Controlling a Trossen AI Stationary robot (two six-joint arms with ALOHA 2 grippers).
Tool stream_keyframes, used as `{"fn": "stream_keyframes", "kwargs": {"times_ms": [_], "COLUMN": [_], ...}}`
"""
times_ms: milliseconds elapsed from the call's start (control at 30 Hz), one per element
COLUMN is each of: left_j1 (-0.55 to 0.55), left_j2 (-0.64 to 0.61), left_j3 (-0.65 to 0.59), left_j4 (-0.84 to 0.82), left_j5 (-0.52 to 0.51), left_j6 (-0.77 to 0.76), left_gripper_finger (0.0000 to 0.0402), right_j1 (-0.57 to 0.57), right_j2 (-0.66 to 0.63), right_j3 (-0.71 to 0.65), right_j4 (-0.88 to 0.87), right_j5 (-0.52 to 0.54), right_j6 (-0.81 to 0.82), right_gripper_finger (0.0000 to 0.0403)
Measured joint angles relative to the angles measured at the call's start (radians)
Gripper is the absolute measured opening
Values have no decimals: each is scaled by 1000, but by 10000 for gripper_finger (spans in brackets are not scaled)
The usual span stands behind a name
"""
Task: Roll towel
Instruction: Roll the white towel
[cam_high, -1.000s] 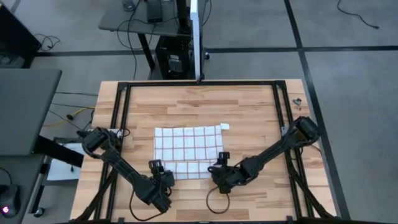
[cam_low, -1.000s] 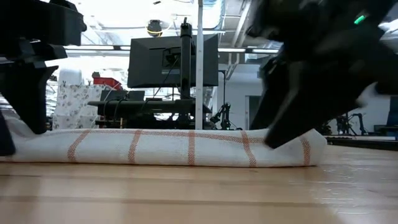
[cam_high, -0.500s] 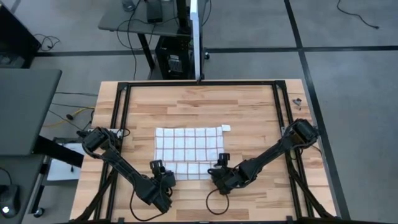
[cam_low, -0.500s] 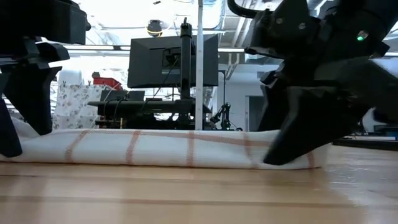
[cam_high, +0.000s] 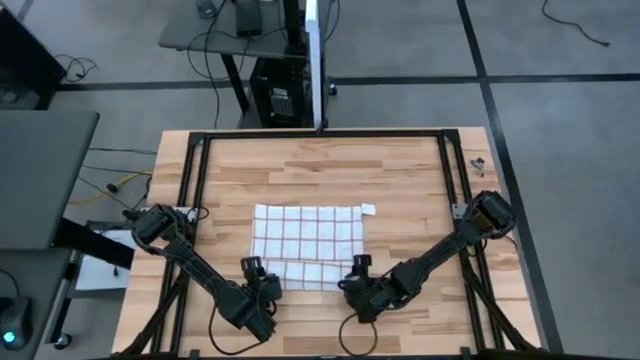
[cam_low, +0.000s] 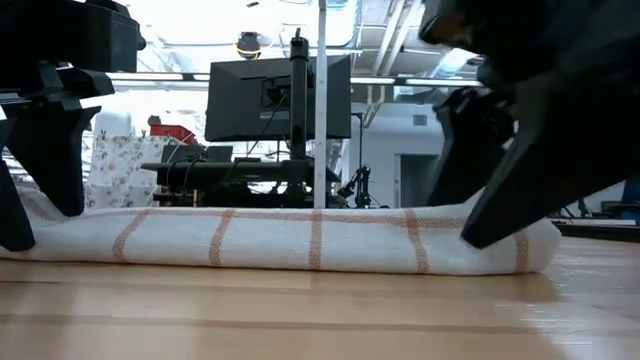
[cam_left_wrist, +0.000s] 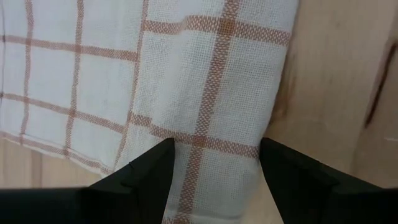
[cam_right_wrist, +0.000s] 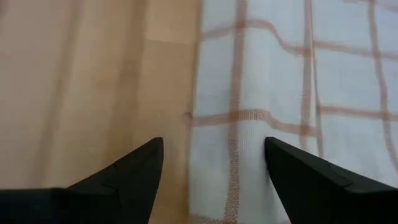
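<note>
On the table (cam_high: 400, 170) lies one towel (cam_high: 308, 232); two tools, left (cam_high: 258, 272) and right (cam_high: 357, 272), seemingly straddle its rolled edge, fingers apart.

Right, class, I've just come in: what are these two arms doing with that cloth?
They are rolling a checked towel on the table. Its near edge is already turned into a low roll. The left gripper and right gripper, both open, sit at the roll's two ends, fingers straddling it. The far part lies flat.
</note>
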Motion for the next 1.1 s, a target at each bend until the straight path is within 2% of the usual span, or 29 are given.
{"fn": "stream_keyframes", "kwargs": {"times_ms": [167, 400, 533, 633, 733, 767, 833, 867, 1000, 1100], "left_j1": [0, 12, 45, 70, 79, 79, 81, 86, 105, 123], "left_j2": [0, 0, 0, -5, -9, -12, -26, -35, -88, -139], "left_j3": [0, -1, -30, -66, -87, -90, -93, -93, -94, -95], "left_j4": [5, 19, 58, 107, 151, 160, 173, 182, 218, 239], "left_j5": [0, -31, -36, 1, 52, 56, 89, 126, 360, 474], "left_j6": [-2, 38, 43, 43, 43, 43, 43, 44, 44, 44], "left_gripper_finger": [217, 216, 189, 124, 32, 18, 13, 11, 5, 3], "right_j1": [2, -2, -2, -13, -31, -35, -45, -47, -63, -65], "right_j2": [43, 39, 39, 39, 39, 39, 33, 28, 10, -9], "right_j3": [6, 5, 4, 4, 4, 4, 3, 3, 2, 0], "right_j4": [5, -2, -2, -5, -4, 0, 13, 21, 46, 54], "right_j5": [44, 33, 24, -21, -108, -130, -170, -191, -305, -399], "right_j6": [5, -1, 19, 77, 111, 112, 111, 111, 144, 167], "right_gripper_finger": [270, 270, 253, 209, 132, 100, 37, 22, 17, 8]}}
